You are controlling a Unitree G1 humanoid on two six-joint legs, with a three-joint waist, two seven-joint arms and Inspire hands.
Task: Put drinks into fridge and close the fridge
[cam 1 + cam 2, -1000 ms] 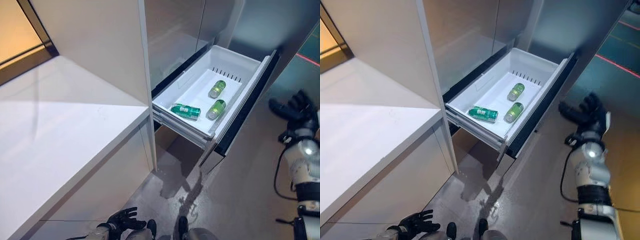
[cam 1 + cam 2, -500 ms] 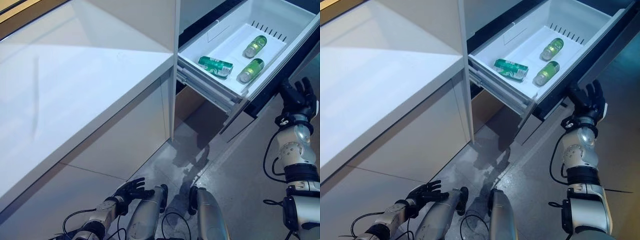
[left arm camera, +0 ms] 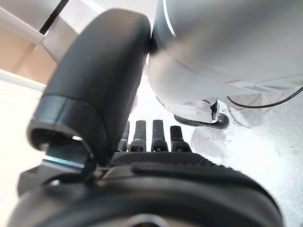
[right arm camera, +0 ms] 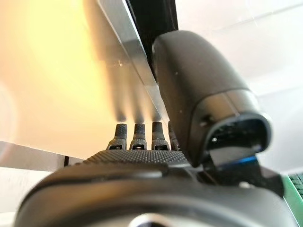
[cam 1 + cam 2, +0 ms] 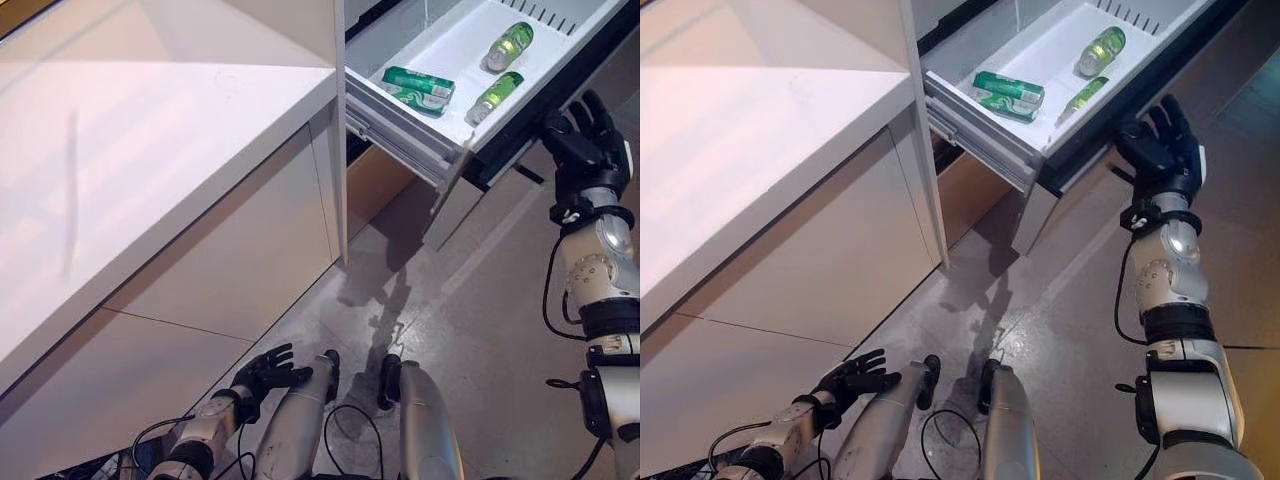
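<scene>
The white fridge drawer (image 5: pixel 400 118) stands pulled out at the upper right. Green drinks lie inside it: a can on its side (image 5: pixel 418 87) near the front corner and others (image 5: pixel 508 46) further back. My right hand (image 5: pixel 585 135) is raised with fingers straight and spread, close against the drawer's dark front panel (image 5: pixel 1090 150). In the right wrist view its fingers (image 4: pixel 137 135) point at that panel (image 4: pixel 71 71); I cannot tell whether they touch it. My left hand (image 5: pixel 262 372) hangs low near the floor, open and empty, and also shows in its wrist view (image 3: pixel 151 137).
A long white counter (image 5: pixel 150 150) with a cabinet face (image 5: pixel 230 290) below runs along the left, ending beside the drawer. A grey floor (image 5: pixel 490 300) lies under the drawer, with a brownish recess (image 5: pixel 375 190) beneath the drawer.
The camera has tilted down and moved closer. My right hand has come down from beside the drawer to its dark front panel. The drawer stays open with the drinks in it.
</scene>
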